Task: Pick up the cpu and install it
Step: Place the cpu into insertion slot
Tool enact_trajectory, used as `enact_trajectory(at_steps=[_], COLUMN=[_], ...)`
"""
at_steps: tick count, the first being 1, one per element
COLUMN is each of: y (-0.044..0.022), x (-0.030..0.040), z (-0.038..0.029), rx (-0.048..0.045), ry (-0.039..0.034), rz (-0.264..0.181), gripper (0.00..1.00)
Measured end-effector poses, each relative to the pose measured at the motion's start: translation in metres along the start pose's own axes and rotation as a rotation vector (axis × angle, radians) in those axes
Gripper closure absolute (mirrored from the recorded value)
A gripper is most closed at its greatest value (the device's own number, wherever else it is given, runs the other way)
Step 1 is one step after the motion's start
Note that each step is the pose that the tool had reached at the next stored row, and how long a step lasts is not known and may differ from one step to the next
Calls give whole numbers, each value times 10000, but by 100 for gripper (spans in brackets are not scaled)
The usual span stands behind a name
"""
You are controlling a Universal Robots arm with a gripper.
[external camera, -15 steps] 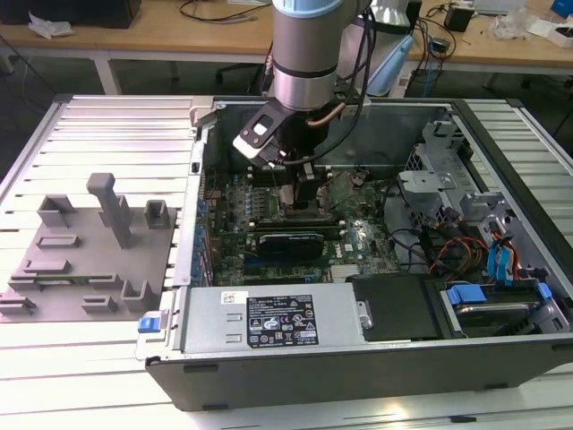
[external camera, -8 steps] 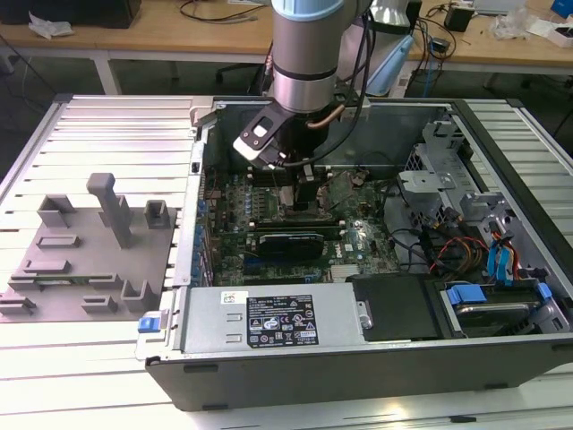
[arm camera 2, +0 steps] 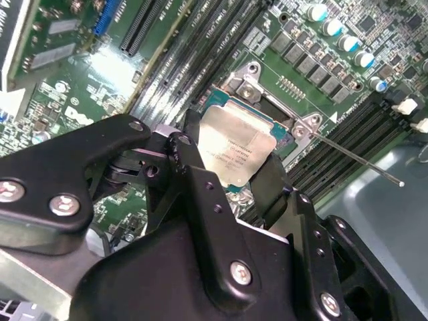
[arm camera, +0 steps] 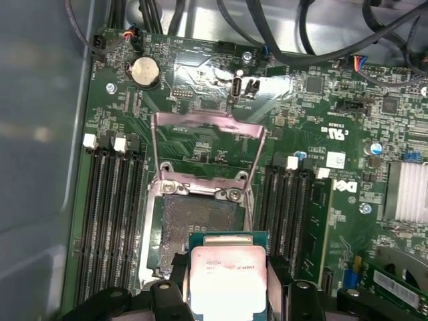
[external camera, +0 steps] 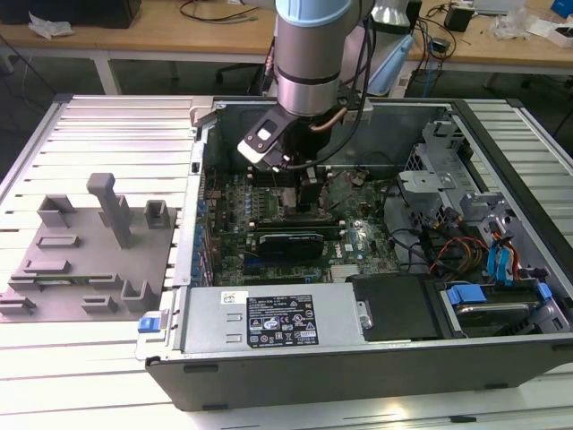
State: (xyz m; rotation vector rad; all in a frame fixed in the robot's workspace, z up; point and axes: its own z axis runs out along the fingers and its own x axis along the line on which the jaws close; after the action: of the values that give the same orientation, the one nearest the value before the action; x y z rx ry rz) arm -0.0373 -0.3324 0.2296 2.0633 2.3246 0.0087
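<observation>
Matt silver metal cpu (arm camera: 229, 286), glossy green motherboard (arm camera: 194, 137)

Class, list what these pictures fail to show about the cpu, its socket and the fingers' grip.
The cpu underside: faces away from the camera in both wrist views.
Part of the socket: covered by the cpu in the first wrist view.
Where the fingers touch the cpu: hidden by the fingers themselves in the second wrist view.
The motherboard under the arm: blocked by it in the exterior view.
</observation>
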Motion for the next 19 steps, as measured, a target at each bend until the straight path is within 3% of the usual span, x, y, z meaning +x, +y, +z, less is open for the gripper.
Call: enact_trajectory(at_steps=[2, 10, 16, 19], y=[14, 70, 83, 85], x=[52, 81, 209, 235], z=[13, 126, 220, 275], rx=[0, 18, 20, 23], ry=[1, -20, -20, -27], rz=[15, 808, 932, 931], gripper=[45, 45, 45, 45])
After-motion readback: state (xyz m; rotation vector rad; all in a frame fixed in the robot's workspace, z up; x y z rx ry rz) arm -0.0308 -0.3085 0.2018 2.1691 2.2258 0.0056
